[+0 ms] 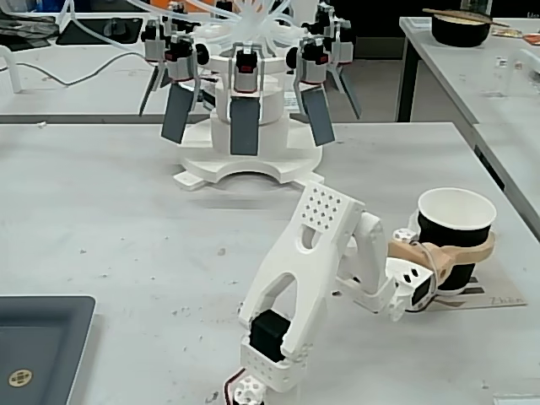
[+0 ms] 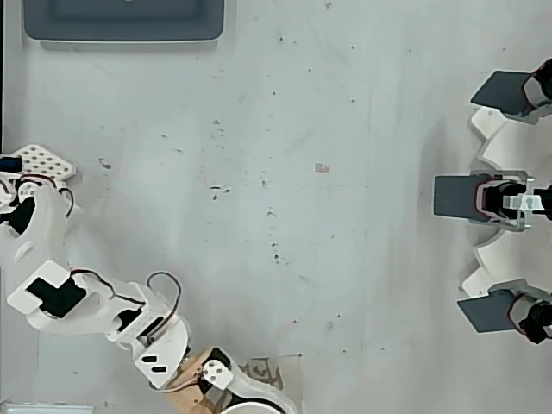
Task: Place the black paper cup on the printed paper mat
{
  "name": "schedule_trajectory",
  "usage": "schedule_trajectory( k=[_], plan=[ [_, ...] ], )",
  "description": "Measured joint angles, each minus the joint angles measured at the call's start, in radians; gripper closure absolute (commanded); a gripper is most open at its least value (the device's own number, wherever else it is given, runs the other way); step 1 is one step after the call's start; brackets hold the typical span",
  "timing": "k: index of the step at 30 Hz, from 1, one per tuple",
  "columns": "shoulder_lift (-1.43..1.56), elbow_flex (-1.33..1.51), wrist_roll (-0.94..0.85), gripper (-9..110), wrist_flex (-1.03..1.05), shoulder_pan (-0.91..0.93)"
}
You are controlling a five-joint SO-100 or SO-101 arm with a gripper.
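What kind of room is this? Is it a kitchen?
Probably a robotics lab, not a kitchen: a white robot arm holds a cup, a white multi-armed machine stands behind, and plain worktables fill the room.

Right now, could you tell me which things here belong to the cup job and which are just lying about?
Job: cup, held in the wooden jaws of the gripper; mat beneath it.

Lying about: grey tray, white fixture with grey paddles, dark bowl on the far table.
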Motion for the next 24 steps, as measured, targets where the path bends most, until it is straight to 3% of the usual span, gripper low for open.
schedule_trajectory(
  k=[16, 24],
  plan=[
    [0.086, 0.011, -0.002, 41, 0.169, 0.075],
    [0.293, 0.169, -0.002, 32, 0.224, 0.083]
  ],
)
